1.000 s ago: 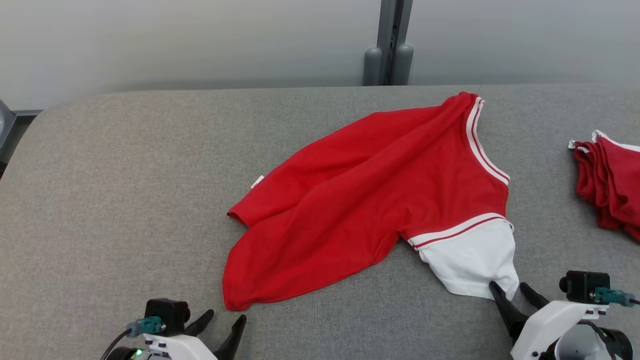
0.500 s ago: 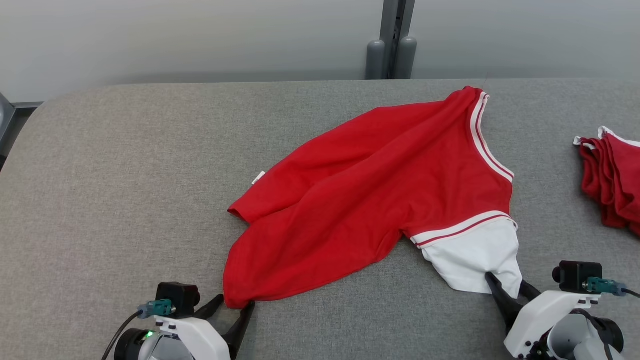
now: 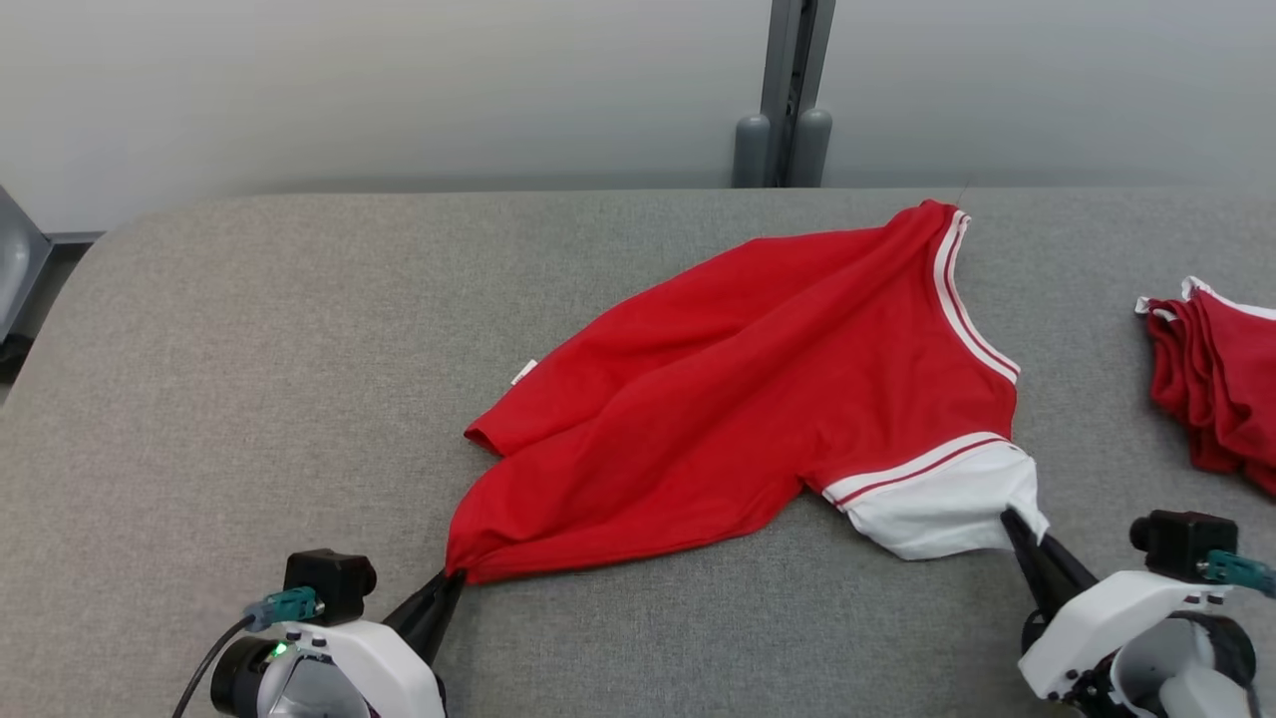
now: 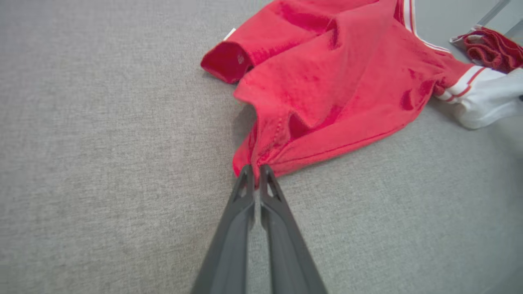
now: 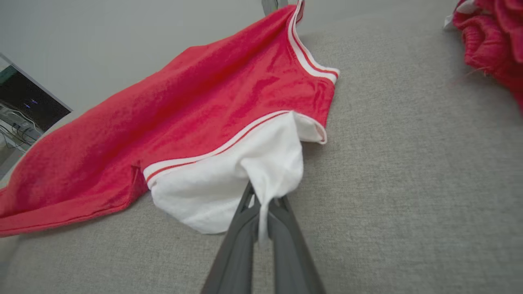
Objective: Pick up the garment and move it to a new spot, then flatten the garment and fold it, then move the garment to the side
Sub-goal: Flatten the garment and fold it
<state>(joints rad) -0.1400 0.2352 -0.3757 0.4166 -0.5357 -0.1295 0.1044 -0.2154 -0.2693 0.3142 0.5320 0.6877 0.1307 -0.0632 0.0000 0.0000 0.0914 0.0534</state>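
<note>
The garment [image 3: 758,399] is a red shirt with a white sleeve and white stripes, lying crumpled across the middle of the grey table [image 3: 249,379]. My left gripper [image 3: 454,576] is shut on its near red hem corner; the left wrist view shows the red hem [image 4: 255,163] pinched at my gripper [image 4: 255,169]. My right gripper [image 3: 1012,519] is shut on the edge of the white sleeve [image 3: 937,504]. In the right wrist view, that gripper [image 5: 261,196] has white cloth [image 5: 229,179] bunched between its fingers.
A pile of folded red garments [image 3: 1221,384] lies at the table's right edge, also seen in the right wrist view as a red heap [image 5: 490,36]. A grey post [image 3: 788,95] stands behind the table against the pale wall.
Both grippers went from open to shut, the left on the red hem corner, the right on the white sleeve. The held edges are now bunched and lifted slightly. The camera shifted slightly.
</note>
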